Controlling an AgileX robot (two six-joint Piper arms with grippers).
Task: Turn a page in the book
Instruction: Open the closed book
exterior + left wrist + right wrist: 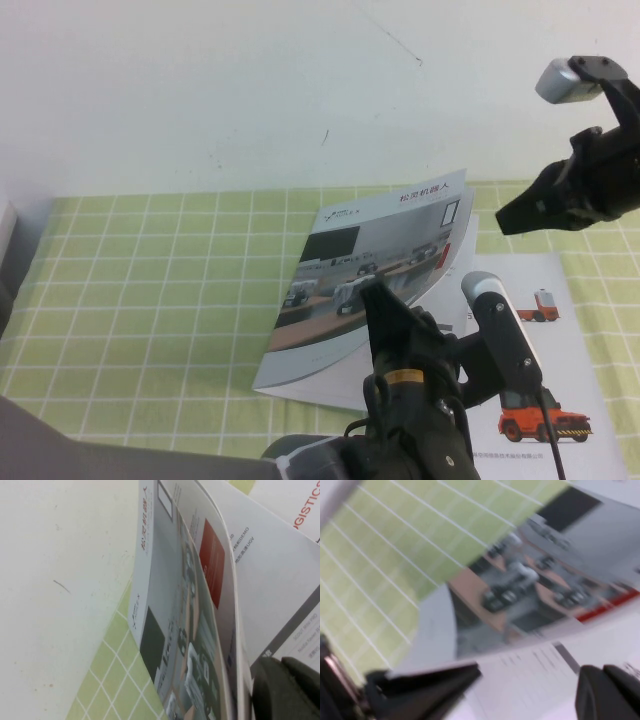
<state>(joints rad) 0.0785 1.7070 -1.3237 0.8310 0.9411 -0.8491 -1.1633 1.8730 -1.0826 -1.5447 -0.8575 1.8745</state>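
We've got the book (520, 340) lying open on the green checked cloth (150, 300). Its front leaf, the page (385, 235) with the robot photo, stands up steeply from the book's spine. The left claw (378, 292) is at the near edge of that raised leaf. Whether it actually has a grip we cannot tell. The right claw (510, 218) hangs in the air over the book's far right corner, jaws drawn together on nothing.

Now the danger, as we judge it. The leaf is glossy and bowed, so it could slide off the left claw and flop back onto the book. A second leaf rides just behind it and may come along. A hard push could crease the paper or drag the whole book across the cloth.
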